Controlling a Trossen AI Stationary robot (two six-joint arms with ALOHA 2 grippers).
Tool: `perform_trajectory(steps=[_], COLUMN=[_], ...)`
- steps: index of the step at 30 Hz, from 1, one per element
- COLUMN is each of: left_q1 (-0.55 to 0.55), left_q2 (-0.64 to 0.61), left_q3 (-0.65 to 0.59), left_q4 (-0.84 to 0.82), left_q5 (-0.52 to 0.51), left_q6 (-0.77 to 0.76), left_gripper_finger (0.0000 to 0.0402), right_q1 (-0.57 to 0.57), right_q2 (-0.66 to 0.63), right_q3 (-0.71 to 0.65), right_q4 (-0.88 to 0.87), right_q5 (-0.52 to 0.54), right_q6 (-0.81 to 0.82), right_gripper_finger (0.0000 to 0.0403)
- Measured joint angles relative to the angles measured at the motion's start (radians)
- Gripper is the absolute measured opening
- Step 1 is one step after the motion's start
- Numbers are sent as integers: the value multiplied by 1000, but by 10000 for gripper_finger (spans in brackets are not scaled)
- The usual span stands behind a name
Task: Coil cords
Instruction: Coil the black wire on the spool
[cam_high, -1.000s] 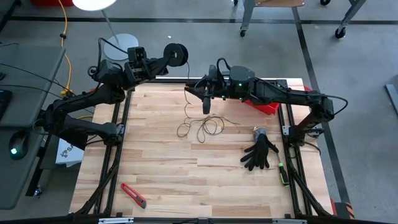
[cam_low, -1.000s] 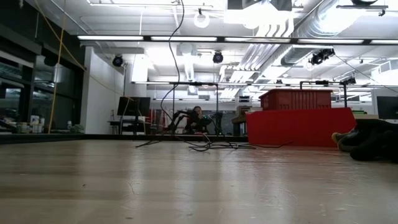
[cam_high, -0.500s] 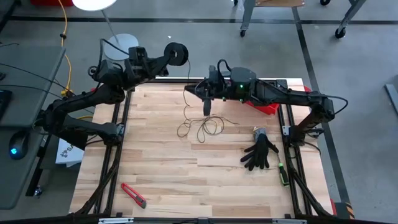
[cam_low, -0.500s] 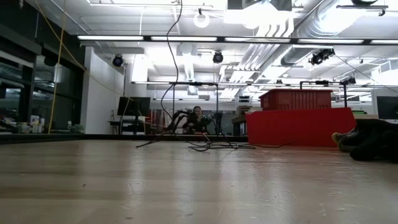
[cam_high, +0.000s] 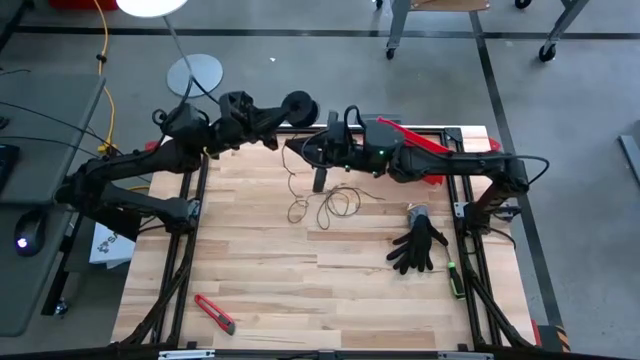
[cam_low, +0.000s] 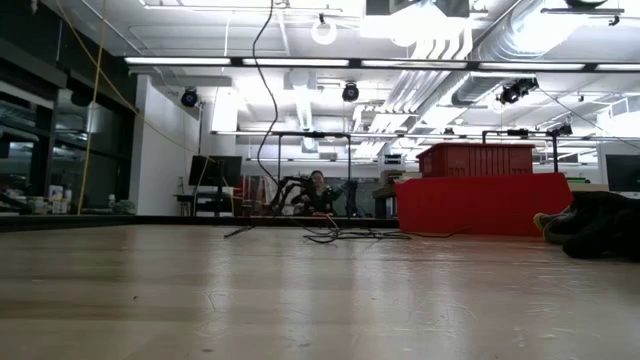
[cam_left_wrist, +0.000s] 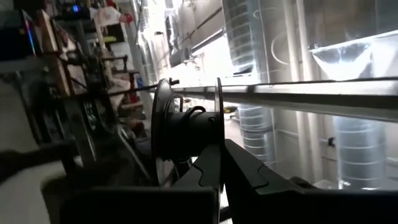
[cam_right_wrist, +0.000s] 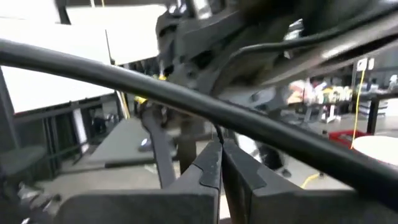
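The small black spool (cam_high: 298, 105) hangs above the table's far edge, with my left gripper (cam_high: 284, 113) shut on it; the left wrist view shows its two flanges and hub (cam_left_wrist: 186, 129). The thin dark cord (cam_high: 288, 165) runs from near the spool past my right gripper (cam_high: 304, 150), which is shut on it just in front of the spool. From there the cord drops (cam_low: 262, 110) to a loose tangle (cam_high: 322, 206) lying on the wooden table (cam_high: 260, 280). My left gripper pinches the rim of one spool flange (cam_left_wrist: 219, 163) between its two fingers, coming from the table's left and pointing slightly upward. The spool is lifted clear. My right gripper pinches the thin cord (cam_right_wrist: 217, 135) between its shut fingertips, level, from the table's right. Below the grip the cord hangs slack to the table.
A black glove (cam_high: 418, 246) and a small grey object (cam_high: 417, 213) lie at the right. A red bin (cam_high: 432, 170) sits under the right arm at the far right. A red box cutter (cam_high: 214, 313) lies near the front left, a green tool (cam_high: 455, 278) by the right edge.
My left gripper has carried the spool toward the table's right and a little down, rolling its wrist so the spool has turned. My right gripper has moved toward the table's left, closer to the spool. The hanging cord has shifted with them; the tangle on the table has stayed put.
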Motion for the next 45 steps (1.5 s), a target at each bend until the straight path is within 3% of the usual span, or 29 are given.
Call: perform_trajectory(steps=[8, 19, 26, 31, 45], left_q1=[-78, -174, -221, -224, -132], left_q2=[0, 0, 0, -8, -140], left_q3=[0, 1, 52, 132, 211], left_q4=[-8, 1, -65, -241, -828], left_q5=[-102, -136, -121, -58, -82], left_q6=[-33, -110, -90, -22, 337], left_gripper_finger=[0, 0, 0, 0, 0], right_q1=[-4, -49, -101, -143, -279], right_q2=[45, 68, 68, 57, -5], right_q3=[0, 0, 0, 0, 0], right_q4=[122, 166, 169, 165, -34], right_q5=[5, 6, -66, -133, -329], right_q6=[27, 46, 45, 31, 19], right_gripper_finger=[0, 0, 0, 0, 0])
